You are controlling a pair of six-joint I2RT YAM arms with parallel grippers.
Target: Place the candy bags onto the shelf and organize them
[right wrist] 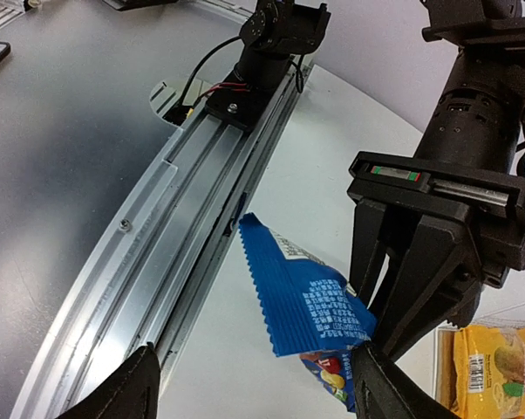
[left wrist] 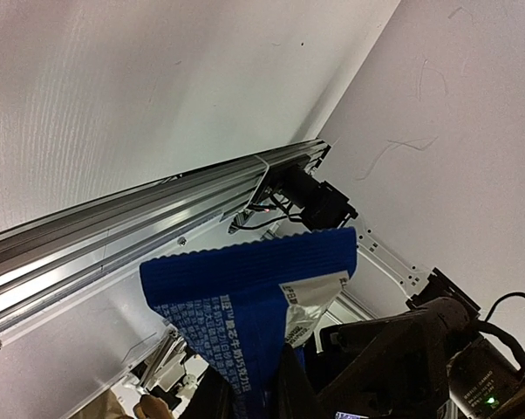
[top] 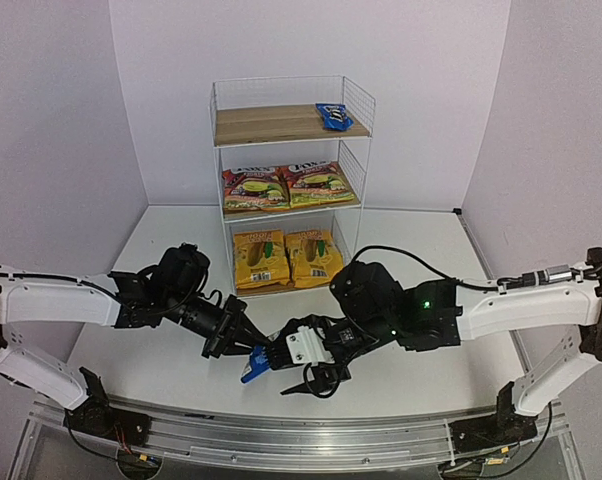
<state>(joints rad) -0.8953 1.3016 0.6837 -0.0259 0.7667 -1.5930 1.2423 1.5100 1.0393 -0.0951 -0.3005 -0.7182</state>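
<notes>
Blue packet (right wrist: 310, 314): pinched in your left jaws.
Right jaws: spread wide, the packet's free end between them.

White link shells (top: 526, 305) run back from black wrist housings (top: 371, 295) — a green light (top: 424, 300) glows behind the right gripper (top: 311, 386), black cables (top: 401, 255) looping.

Left fingers (top: 237, 338) pinch blue packet (top: 253, 366) over table (top: 161, 372).
</notes>
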